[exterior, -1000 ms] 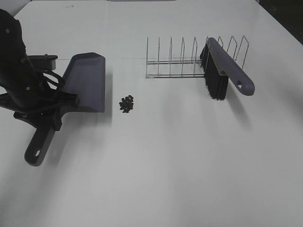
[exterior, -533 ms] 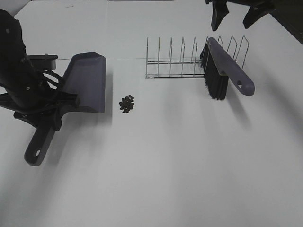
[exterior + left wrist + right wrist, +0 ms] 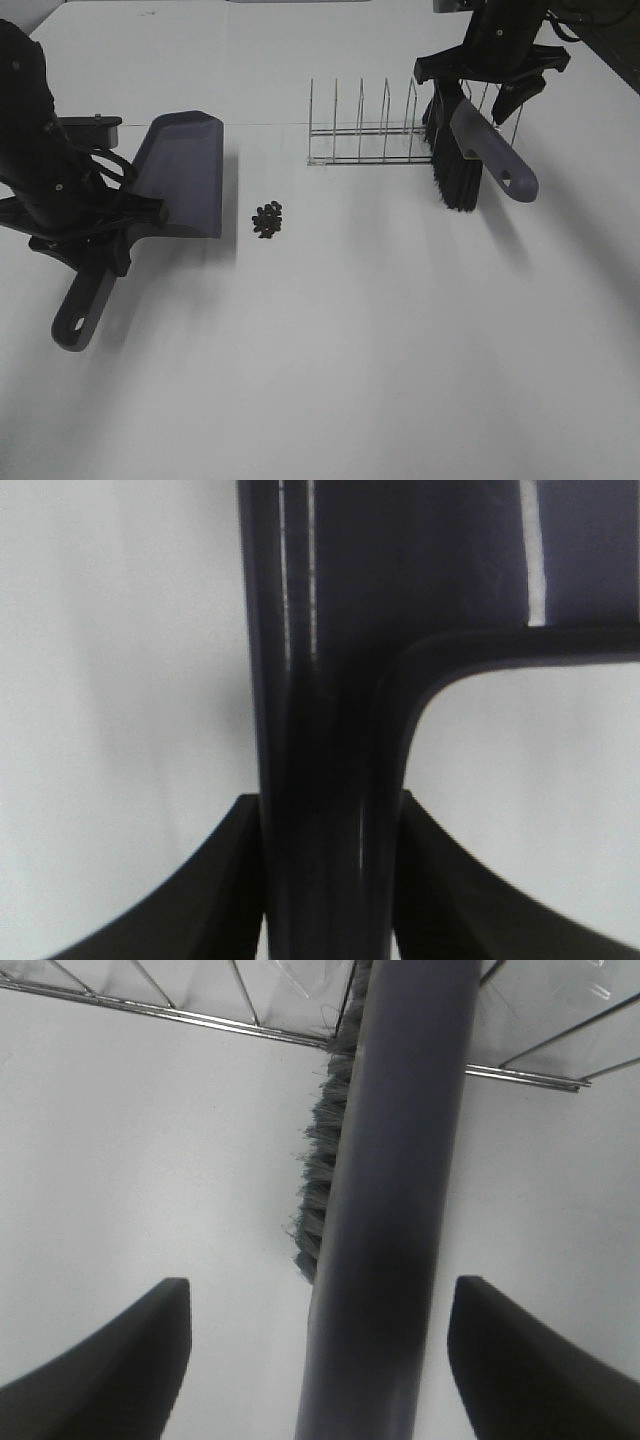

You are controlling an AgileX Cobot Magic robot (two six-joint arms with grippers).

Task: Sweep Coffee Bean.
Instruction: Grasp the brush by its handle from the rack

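Observation:
A small cluster of dark coffee beans (image 3: 268, 220) lies on the white table just right of the purple-grey dustpan (image 3: 183, 173). My left gripper (image 3: 100, 245) is shut on the dustpan's handle (image 3: 325, 780), with both fingers pressed against it. The purple brush (image 3: 480, 135) with black bristles (image 3: 455, 170) leans in a wire rack (image 3: 370, 130). My right gripper (image 3: 480, 75) is open, its fingers wide on either side of the brush's back (image 3: 400, 1190) without touching it.
The wire rack stands at the back, right of centre. White table (image 3: 350, 350) lies in front of the beans and the brush. The table's dark far-right edge (image 3: 610, 40) is close to the right arm.
My right arm has come into view from the top right and moved down over the brush, fingers now straddling it. The left gripper, dustpan and beans have not moved.

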